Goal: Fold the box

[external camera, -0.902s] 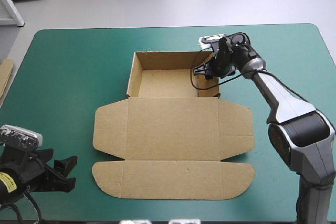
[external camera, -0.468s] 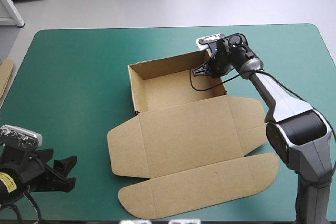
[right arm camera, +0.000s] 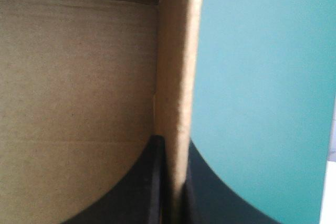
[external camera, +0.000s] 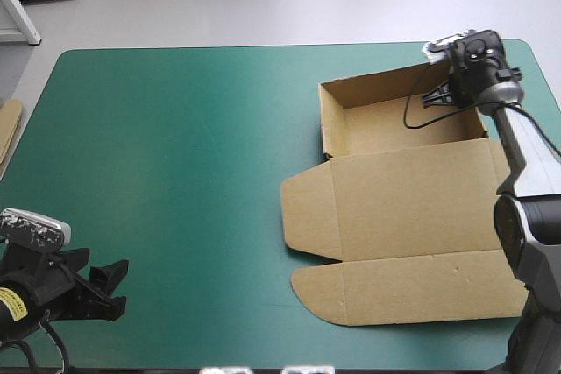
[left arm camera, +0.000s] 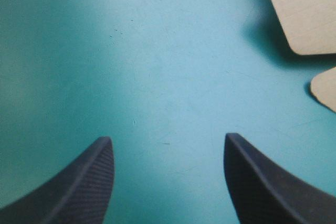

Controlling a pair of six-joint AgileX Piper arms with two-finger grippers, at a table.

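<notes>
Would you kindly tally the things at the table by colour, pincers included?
Brown: 2, the box and a board edge at the table's left edge.
Black: 2, the left pincer and the right pincer.
Teal-green: 1, the cover.
Total: 5.

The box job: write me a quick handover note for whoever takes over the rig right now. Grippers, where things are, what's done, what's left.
Right gripper: shut on the box, pinching a tray wall near the far right corner.
Left gripper: open, holding nothing, over the bare teal-green cover at the table's near left corner.
Box: at the table's right side, an open tray with the lid flat toward the near edge.
Done: tray walls raised.
Left: lid and its flaps lie flat, untouched.
Spare board at the table's left edge.
</notes>
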